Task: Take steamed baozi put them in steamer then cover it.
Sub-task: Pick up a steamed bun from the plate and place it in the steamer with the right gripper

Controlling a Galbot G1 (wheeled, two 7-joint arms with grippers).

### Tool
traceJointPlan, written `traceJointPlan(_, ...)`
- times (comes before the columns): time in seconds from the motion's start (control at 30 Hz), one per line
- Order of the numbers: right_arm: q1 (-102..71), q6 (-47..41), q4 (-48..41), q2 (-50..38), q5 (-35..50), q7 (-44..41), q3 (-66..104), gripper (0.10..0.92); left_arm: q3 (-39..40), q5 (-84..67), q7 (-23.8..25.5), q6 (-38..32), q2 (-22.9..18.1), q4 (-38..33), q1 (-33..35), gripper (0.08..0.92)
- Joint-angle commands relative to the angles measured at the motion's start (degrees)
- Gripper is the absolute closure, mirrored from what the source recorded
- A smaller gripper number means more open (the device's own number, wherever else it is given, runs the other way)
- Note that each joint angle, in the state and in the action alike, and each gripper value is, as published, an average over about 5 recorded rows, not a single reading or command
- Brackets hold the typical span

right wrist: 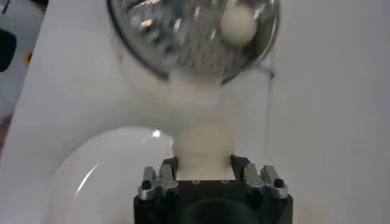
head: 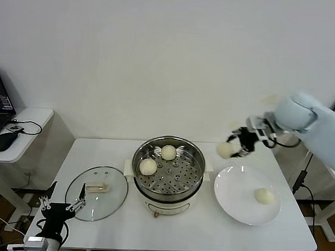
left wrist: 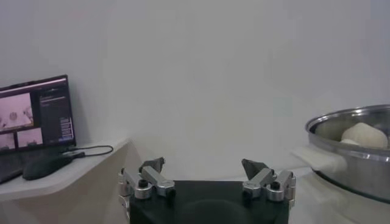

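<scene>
Two baozi (head: 158, 159) sit in the steamer (head: 168, 167), one on the plate (head: 248, 195); the right gripper (head: 238, 145) clamps a fourth above the table, between them. The cover (head: 96, 192) lies left. Left wrist: left gripper (left wrist: 206, 173) gapes, empty. Right wrist: bun (right wrist: 203, 149) pinched.

Head camera looks down; wrist cameras sit low; all share the steamer (head: 168, 171).

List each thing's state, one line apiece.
Steamer: uncovered, two baozi inside.
Cover: off, flat on the table left of the steamer.
Plate: one baozi on it.
Right hand: shut on a baozi, in the air.
Left hand: open, empty.
</scene>
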Motion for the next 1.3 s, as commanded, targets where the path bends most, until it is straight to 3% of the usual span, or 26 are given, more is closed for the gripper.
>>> traceJointPlan(0.03, 5.8, 3.4, -1.2, 15.3, 4.3, 2.3, -9.0, 0.457, -1.2, 0.0, 0.0, -0.1, -0.3, -0.2, 0.3, 0.177)
traceJointPlan(0.57, -0.2, 20.0, -8.0, 28.0, -7.5, 3.7, -14.6, 0.457, -2.7, -0.7, -0.2, -0.2, -2.1, -1.4, 0.5, 0.177)
traceJointPlan(0.97, -1.2, 27.2, -6.0, 27.0, -13.4, 3.0, -15.9, 0.448, -2.6, -0.7, -0.4, -0.4, -2.6, -1.4, 0.6, 0.177)
traceJointPlan(1.3, -0.7, 27.6, -3.8, 23.6, -13.1, 2.6, -15.9, 0.443, -2.1, -0.6, -0.4, -0.4, -2.8, -1.2, 0.3, 0.177)
